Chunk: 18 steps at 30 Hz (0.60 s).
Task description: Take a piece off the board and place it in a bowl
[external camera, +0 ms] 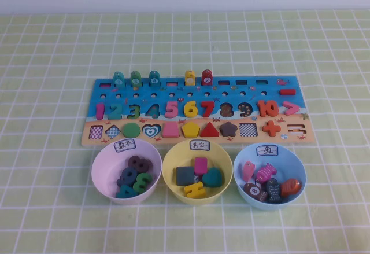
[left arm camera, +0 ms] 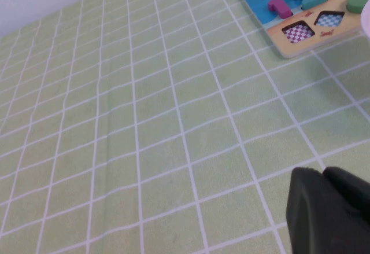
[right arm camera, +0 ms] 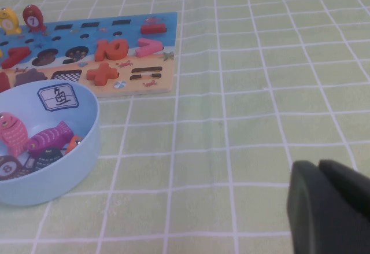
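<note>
The magenta numeral "1" (external camera: 100,110) sits in its slot at the left end of the board (external camera: 196,142), upright in the numeral row. In the left wrist view it (left arm camera: 279,6) shows on the board's near corner (left arm camera: 289,44). The pale pink bowl (external camera: 102,162) with a white label stands in front of the board's left part and holds several numerals. Neither gripper shows in the high view. My left gripper (left arm camera: 321,173) is shut and empty over bare cloth, well left of the board. My right gripper (right arm camera: 318,164) is shut and empty over cloth, right of the board (right arm camera: 163,80).
A yellow bowl (external camera: 171,172) with shape blocks stands in the middle in front of the board. A light blue bowl (external camera: 298,168) with fish pieces stands at the right and shows in the right wrist view (right arm camera: 87,128). Green checked cloth covers the table.
</note>
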### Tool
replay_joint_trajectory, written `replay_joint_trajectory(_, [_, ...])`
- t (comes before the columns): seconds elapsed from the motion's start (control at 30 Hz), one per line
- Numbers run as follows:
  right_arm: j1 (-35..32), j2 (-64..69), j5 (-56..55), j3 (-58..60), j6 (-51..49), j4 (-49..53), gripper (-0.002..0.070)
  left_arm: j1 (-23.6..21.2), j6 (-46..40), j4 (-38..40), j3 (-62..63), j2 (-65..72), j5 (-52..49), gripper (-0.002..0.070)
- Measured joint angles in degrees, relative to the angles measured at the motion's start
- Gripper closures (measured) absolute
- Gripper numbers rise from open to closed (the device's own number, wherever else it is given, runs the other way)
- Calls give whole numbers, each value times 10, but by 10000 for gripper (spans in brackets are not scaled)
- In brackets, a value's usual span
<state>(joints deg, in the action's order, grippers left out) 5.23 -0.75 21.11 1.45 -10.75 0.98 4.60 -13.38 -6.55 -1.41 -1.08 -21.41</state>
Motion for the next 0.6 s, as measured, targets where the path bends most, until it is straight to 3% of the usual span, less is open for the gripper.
replay_joint_trajectory(0.6, [0,0,0,0,0,0,695,0,0,-22,0,0,-1,679])
